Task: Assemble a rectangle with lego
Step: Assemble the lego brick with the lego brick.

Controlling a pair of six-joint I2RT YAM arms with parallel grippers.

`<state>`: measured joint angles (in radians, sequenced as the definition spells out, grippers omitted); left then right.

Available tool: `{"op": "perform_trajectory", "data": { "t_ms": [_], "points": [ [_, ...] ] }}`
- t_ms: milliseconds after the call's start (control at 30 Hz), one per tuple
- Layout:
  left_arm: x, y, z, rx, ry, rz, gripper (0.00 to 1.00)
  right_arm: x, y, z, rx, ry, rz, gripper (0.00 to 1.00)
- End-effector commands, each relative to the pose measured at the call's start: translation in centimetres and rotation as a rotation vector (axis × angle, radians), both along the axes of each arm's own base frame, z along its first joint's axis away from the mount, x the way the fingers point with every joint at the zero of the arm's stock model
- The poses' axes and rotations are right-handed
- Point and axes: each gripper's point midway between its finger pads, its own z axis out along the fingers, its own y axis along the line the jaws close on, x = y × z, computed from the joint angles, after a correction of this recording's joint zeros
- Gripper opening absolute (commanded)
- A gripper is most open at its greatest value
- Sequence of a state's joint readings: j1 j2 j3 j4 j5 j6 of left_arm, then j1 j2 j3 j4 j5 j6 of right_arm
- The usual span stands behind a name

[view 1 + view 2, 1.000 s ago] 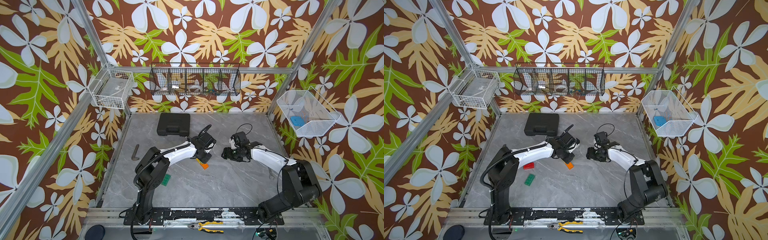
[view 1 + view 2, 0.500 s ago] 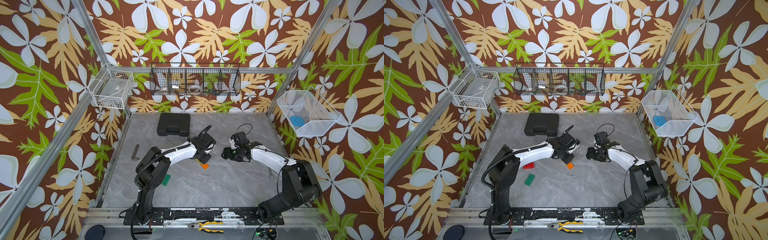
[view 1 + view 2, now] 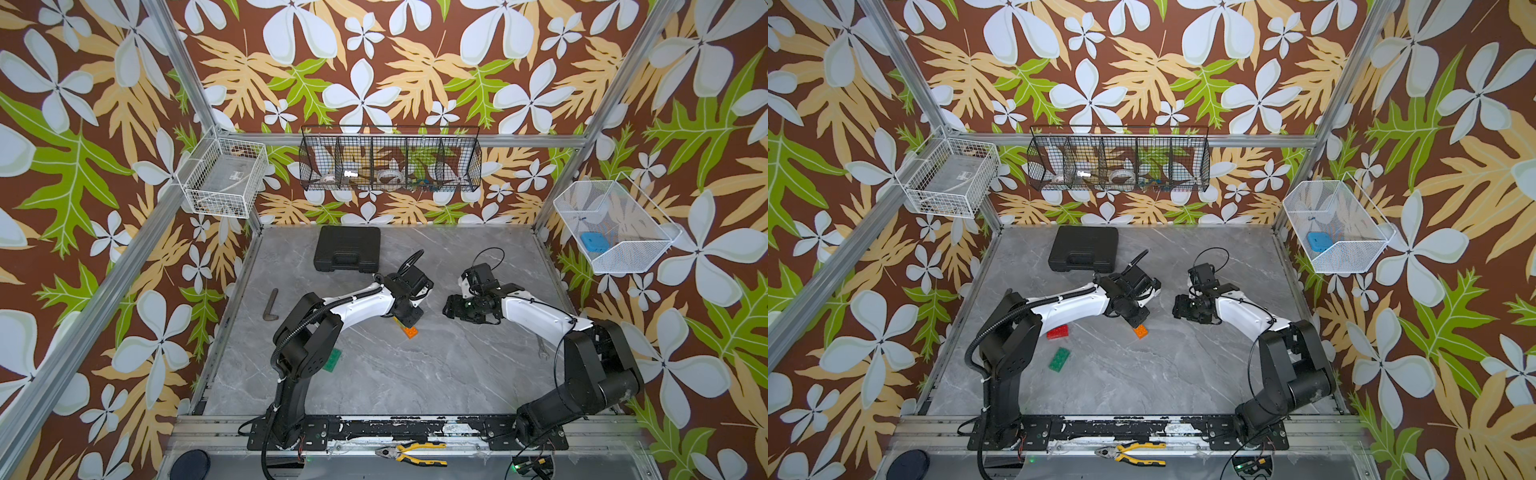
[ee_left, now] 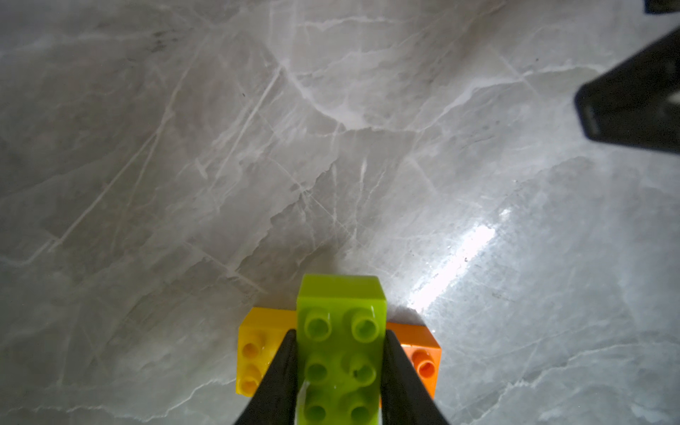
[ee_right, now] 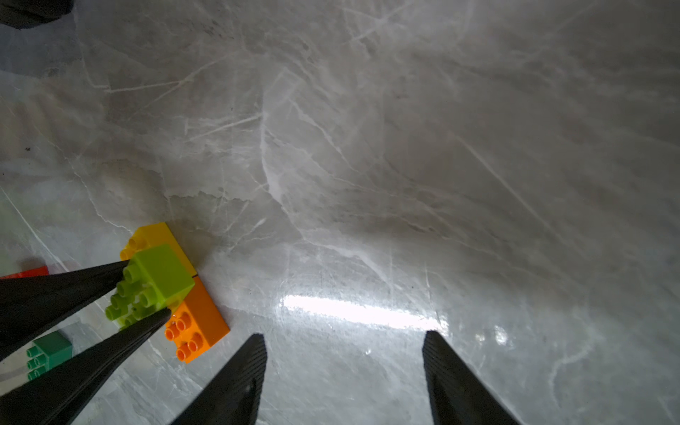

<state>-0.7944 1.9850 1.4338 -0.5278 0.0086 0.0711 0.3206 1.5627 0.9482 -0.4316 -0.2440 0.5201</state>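
My left gripper (image 4: 340,331) is shut on the lime green lego brick (image 4: 340,353), one finger on each long side. The brick lies across a yellow brick (image 4: 254,349) and an orange brick (image 4: 423,357), which sit end to end on the grey table, so the three make a small two-layer stack. In the right wrist view I see the lime brick (image 5: 162,279) on top of the orange brick (image 5: 198,327). A red brick (image 3: 1057,331) and a dark green brick (image 3: 1059,358) lie loose beside the left arm. My right gripper (image 5: 344,335) is open and empty, just right of the stack.
A black case (image 3: 347,248) lies at the back of the table. A bent metal key (image 3: 271,305) lies near the left edge, and a wrench (image 3: 540,347) lies by the right arm. Pliers (image 3: 415,453) rest on the front rail. Wire baskets hang on the walls.
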Motion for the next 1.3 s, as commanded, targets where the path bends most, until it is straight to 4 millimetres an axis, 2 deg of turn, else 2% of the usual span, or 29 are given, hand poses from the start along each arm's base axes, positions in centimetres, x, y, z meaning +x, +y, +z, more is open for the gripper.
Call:
{"op": "perform_trajectory", "data": {
  "t_ms": [0, 167, 800, 967, 1267],
  "points": [
    [-1.2, 0.4, -1.3, 0.032, 0.062, -0.025, 0.00, 0.1, 0.1, 0.2, 0.008, -0.007, -0.004, 0.67],
    [-1.8, 0.8, -2.4, 0.054, 0.095, -0.035, 0.00, 0.1, 0.1, 0.1, 0.010, -0.005, -0.003, 0.67],
    [-2.6, 1.1, -3.5, 0.045, 0.112, -0.037, 0.00, 0.3, 0.5, 0.4, 0.024, -0.009, -0.005, 0.65],
    [-3.1, 1.7, -4.6, 0.058, 0.126, -0.029, 0.00, 0.3, 1.2, 0.3, 0.037, -0.008, 0.002, 0.65],
    [-2.3, 1.6, -3.3, 0.052, 0.092, -0.004, 0.00, 0.4, 1.5, 0.4, 0.038, -0.010, 0.009, 0.65]
  ]
}}
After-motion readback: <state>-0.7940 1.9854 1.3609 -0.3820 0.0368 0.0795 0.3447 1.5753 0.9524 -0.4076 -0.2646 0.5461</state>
